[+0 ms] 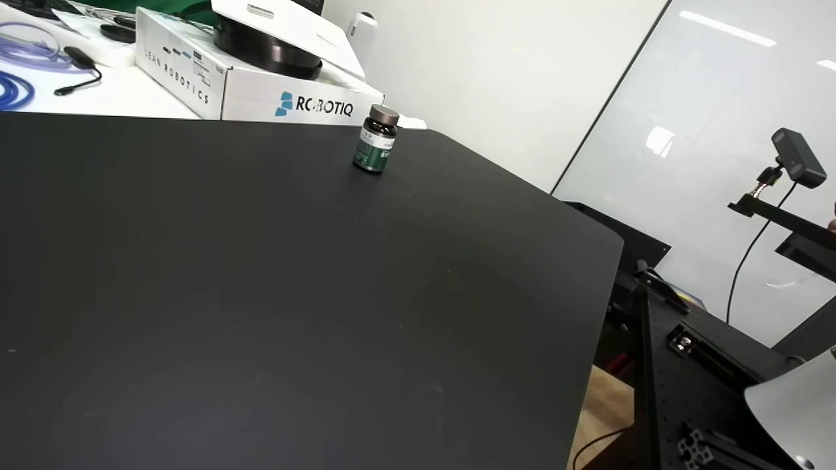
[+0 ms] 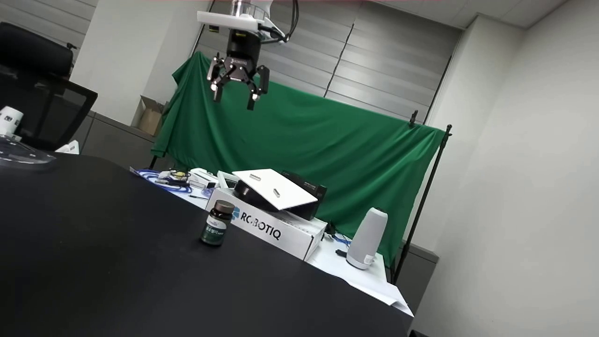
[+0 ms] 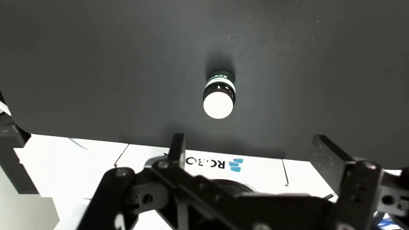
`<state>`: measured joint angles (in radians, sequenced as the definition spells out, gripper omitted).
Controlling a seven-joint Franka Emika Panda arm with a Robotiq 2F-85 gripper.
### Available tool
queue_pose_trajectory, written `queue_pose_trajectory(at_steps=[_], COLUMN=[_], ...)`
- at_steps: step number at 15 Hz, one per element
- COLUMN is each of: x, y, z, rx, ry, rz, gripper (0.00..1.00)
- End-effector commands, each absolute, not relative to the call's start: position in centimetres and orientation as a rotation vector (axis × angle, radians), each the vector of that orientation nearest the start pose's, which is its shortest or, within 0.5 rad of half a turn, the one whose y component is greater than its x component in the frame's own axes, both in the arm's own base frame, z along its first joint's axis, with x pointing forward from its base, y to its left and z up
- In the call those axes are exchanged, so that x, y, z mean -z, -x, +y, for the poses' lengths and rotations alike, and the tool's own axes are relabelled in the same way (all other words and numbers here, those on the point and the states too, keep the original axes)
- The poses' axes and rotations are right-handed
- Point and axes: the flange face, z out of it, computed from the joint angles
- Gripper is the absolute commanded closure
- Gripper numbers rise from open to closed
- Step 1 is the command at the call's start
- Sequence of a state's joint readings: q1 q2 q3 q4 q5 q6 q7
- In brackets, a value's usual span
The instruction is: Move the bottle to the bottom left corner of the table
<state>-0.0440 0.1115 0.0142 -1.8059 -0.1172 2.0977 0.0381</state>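
The bottle [image 1: 374,145], small and dark with a brown-black cap and a green-and-white label, stands upright on the black table [image 1: 294,294], near the edge beside the white printed box. It shows in an exterior view [image 2: 216,224] and, from above, in the wrist view [image 3: 219,88], where its cap looks white from glare. My gripper [image 2: 234,100] hangs high above the table, well above and apart from the bottle. In the wrist view its two fingers [image 3: 249,139] are wide apart with nothing between them. The gripper is out of view in an exterior view.
A white ROBOTIQ box [image 1: 261,98] with a white panel [image 2: 276,189] and a black round thing on it lies along the table edge, close to the bottle. Blue cables [image 1: 16,91] lie on the white surface. A clear round-edged object [image 2: 23,154] sits at the table's far side.
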Motion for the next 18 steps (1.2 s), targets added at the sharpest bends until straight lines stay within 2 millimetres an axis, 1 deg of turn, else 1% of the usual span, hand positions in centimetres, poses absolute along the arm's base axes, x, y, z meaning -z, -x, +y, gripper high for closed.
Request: queue_pose_trajectory(at_steps=[1,2,3,10,11,14,15,18], x=[-49.5,-49.3,-48.9,-49.1,-48.6,-45.3,-43.7,-38.9], y=[-62.3,-63.0,-63.2,-62.9,-63.9,-67.2,-68.1,-70.0], z=[-2.4,-2.4,-2.4,-2.4,-2.7,-3.7,-3.9,-4.2], rx=[0.270,0.265,0.259,0.262,0.318,0.404,0.407,0.400], ry=[3.231,3.232,3.233,3.233,3.249,3.275,3.275,3.264], rz=[0.043,0.040,0.036,0.034,0.061,0.056,0.042,0.039], gripper=[0.00,0.00,0.00,0.00,0.00,0.00,0.00,0.00])
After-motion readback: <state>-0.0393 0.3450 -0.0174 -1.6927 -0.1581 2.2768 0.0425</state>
